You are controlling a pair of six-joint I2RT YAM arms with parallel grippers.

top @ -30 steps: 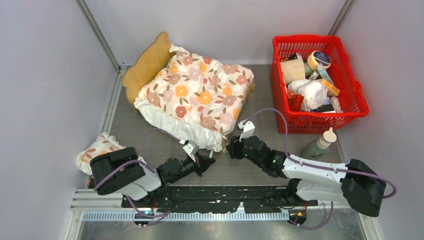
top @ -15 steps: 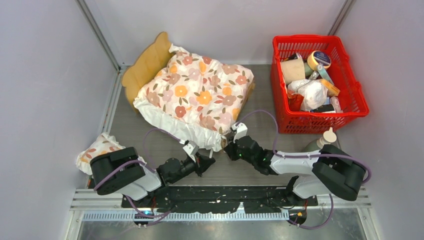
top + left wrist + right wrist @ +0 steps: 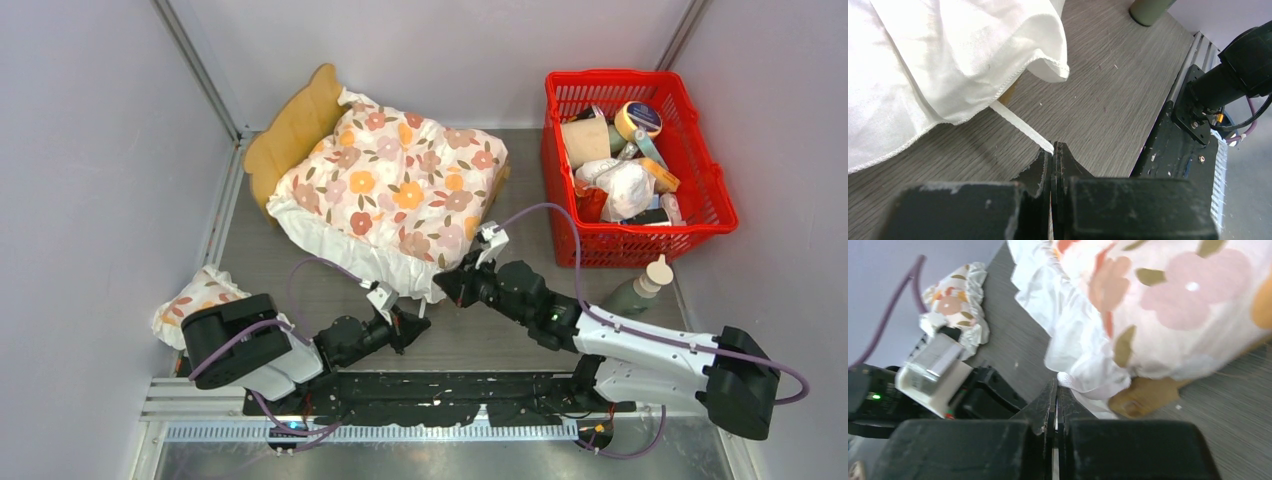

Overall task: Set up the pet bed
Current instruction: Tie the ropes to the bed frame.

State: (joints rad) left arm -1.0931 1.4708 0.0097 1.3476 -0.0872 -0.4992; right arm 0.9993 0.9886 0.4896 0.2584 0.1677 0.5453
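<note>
The red basket (image 3: 640,245) stands at the far right of the table (image 3: 500,330), crowded with a tape roll (image 3: 637,118), a beige cup (image 3: 585,140), a crumpled white bag (image 3: 625,188) and smaller items too jumbled to name. The pet bed (image 3: 290,135) sits at the far left-centre. Its long axis runs diagonally, with the headboard facing the far left corner and the foot toward the near right, and a floral cushion (image 3: 400,185) covers it. The left gripper (image 3: 1053,150) is closed, a white strip (image 3: 1018,125) reaching its tips. The right gripper (image 3: 1057,387) is closed by the cushion's white hem; whether it pinches any fabric is unclear.
</note>
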